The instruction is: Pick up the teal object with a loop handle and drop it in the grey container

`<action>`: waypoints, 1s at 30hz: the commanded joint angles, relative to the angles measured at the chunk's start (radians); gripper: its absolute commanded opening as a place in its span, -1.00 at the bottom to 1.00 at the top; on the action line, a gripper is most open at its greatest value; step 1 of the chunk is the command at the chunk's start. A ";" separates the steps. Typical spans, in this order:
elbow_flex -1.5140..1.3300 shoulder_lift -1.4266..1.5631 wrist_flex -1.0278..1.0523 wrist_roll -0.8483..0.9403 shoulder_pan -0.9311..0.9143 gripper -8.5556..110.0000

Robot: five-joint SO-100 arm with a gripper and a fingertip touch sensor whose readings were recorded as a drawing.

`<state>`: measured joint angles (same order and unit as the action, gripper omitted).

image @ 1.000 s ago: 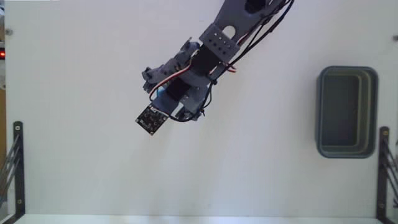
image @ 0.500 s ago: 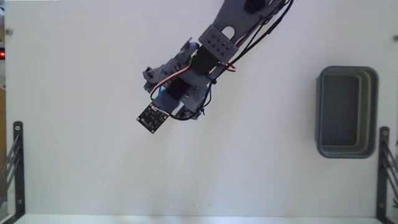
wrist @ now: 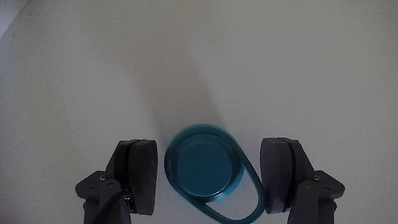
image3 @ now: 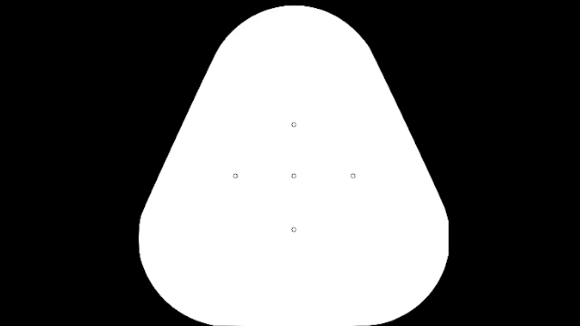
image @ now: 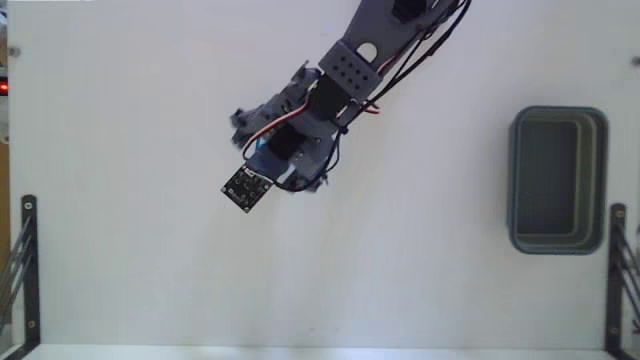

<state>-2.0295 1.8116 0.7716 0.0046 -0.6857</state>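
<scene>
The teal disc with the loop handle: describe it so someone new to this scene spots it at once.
On the white table, look between the two dark grey fingers of the open gripper in the wrist view. There lies a small round teal-blue disc, its thin loop handle pointing lower right; nothing else there is teal.

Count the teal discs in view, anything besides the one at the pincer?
1. The teal disc lies on the table between the open pincer fingers, wrist view. The fixed view shows none elsewhere; the arm could hide one.
</scene>
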 commanded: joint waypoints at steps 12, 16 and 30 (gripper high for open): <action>-0.029 0.022 -0.047 -0.005 -0.008 1.00; -0.035 0.020 -0.055 -0.005 -0.008 1.00; -0.058 0.013 -0.085 -0.005 -0.008 1.00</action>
<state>-2.0816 1.7978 0.7041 0.0046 -0.6857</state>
